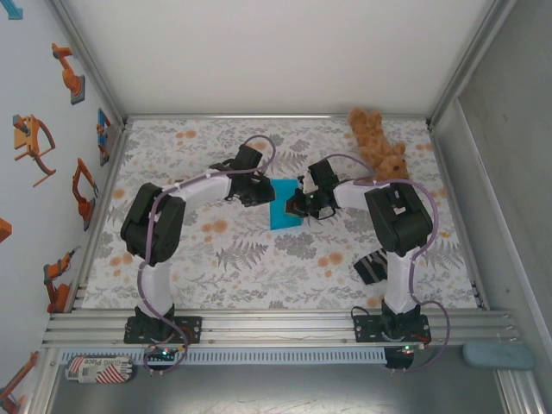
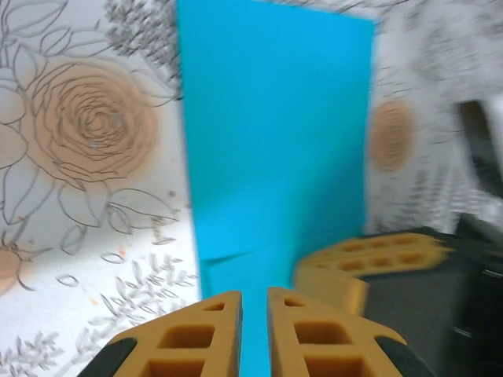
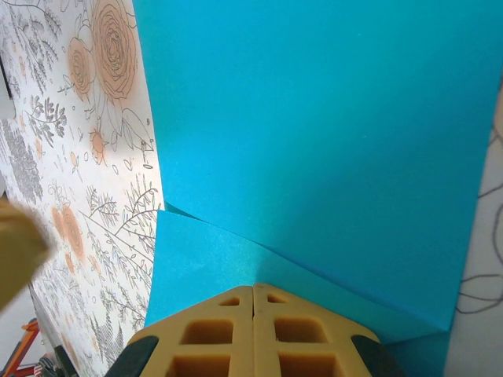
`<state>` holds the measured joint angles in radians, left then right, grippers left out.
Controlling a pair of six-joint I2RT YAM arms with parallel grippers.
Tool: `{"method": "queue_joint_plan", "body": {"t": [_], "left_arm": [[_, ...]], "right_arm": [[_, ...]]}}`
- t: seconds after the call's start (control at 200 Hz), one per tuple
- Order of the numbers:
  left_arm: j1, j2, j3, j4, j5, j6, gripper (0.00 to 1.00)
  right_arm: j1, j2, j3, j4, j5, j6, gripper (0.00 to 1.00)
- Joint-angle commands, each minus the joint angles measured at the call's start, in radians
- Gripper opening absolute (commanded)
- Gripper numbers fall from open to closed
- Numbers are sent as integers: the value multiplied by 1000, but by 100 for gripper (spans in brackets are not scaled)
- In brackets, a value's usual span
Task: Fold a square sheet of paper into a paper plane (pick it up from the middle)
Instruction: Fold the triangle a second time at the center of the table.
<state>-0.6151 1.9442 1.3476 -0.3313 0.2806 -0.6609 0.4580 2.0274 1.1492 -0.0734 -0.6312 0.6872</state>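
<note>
jaws of the left gripper stand a crack apart over the paper; right gripper jaws pressed together, pinching a creased flap at the paper's edge; paper lies mid-table between both grippers

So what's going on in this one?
Both arms are working a partly folded cyan-blue sheet of paper in the middle of the floral table. The right gripper has its jaws shut on a creased edge of the paper. The left gripper meets it from the other side, jaws slightly apart above the paper. A teddy bear and a dark striped cloth lie off to the right.
</note>
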Motion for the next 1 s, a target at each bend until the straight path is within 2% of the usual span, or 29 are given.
{"method": "queue_joint_plan", "body": {"t": [0.0,0.205,0.371,0.997], "left_arm": [[-18,-50,-78,94,70,-128,16],[-62,-21,-146,191,159,-221,12],[-80,-15,-148,162,147,-211,10],[-87,25,-167,113,114,-183,10]], "right_arm": [[9,43,-34,-99,93,-11,0],[8,47,-27,-122,89,-8,0],[8,46,-27,-135,92,-10,0],[8,49,-21,-151,94,-9,0]]}}
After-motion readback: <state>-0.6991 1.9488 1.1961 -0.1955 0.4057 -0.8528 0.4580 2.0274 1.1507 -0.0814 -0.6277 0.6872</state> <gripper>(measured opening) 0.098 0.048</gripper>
